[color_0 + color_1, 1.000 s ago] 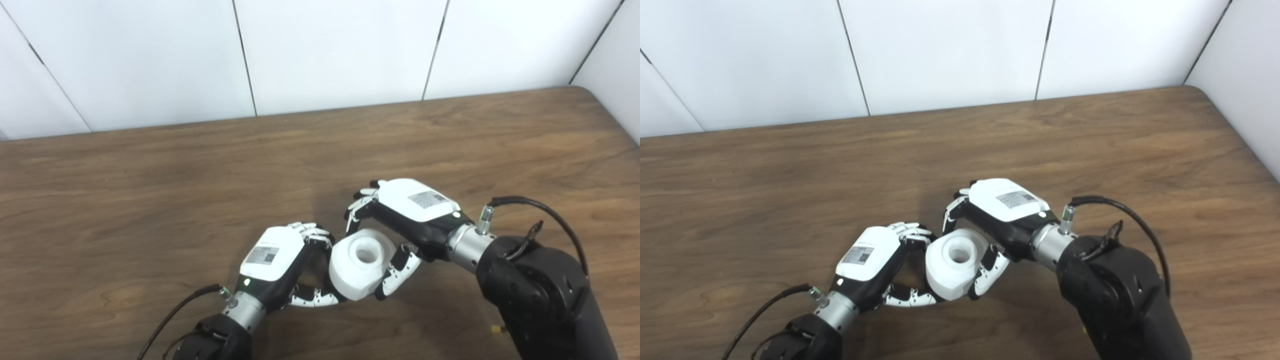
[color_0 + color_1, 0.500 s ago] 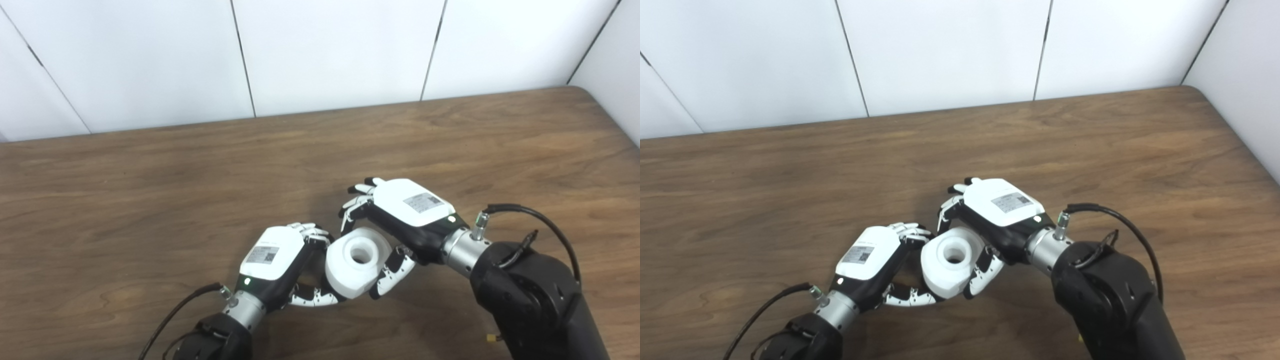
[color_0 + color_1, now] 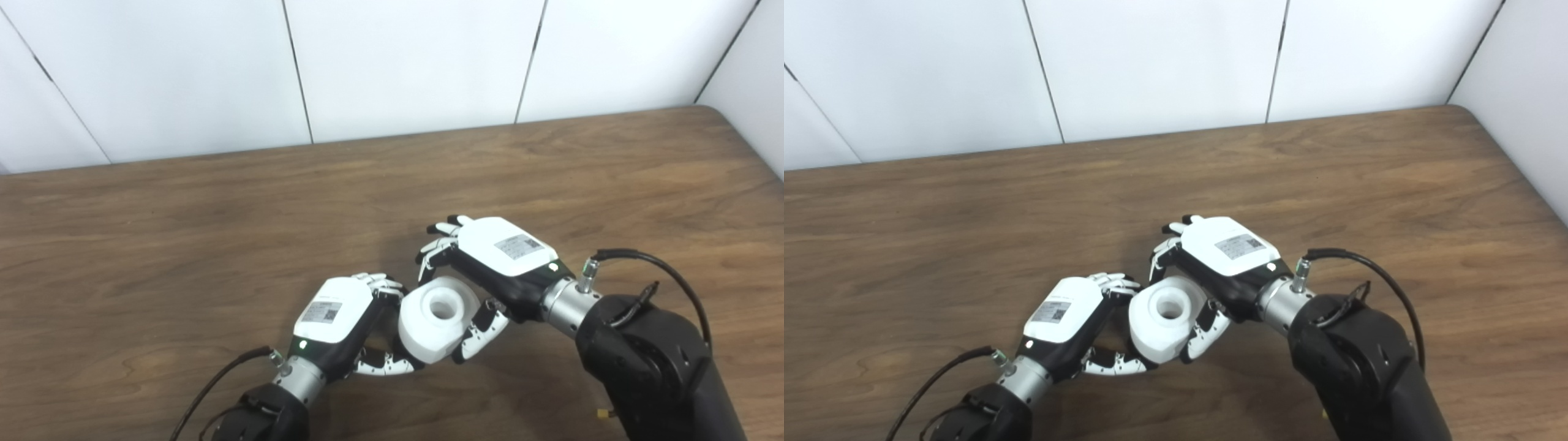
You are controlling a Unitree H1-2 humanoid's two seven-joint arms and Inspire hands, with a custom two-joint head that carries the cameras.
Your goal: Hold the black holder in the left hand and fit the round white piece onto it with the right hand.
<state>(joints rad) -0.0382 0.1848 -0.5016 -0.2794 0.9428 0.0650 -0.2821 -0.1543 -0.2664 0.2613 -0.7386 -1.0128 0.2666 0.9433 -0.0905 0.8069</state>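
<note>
Right robot hand [image 3: 490, 263] grips round white piece [image 3: 436, 318], hollow-centred.

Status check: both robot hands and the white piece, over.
Right robot hand shut on round white piece. Left robot hand curled against the piece's left side; black holder not visible. Table around them shows nothing else.

We see round piece [image 3: 438, 317] near front middle of table [image 3: 184, 233], low over it, bore facing up. Left hand [image 3: 334, 315] just left of piece, its fingers [image 3: 383, 365] under piece's front-left. Right hand [image 3: 499, 254] behind and right of piece, thumb at piece's right side. Holder hidden from us. Wall [image 3: 398, 61] behind table.
</note>
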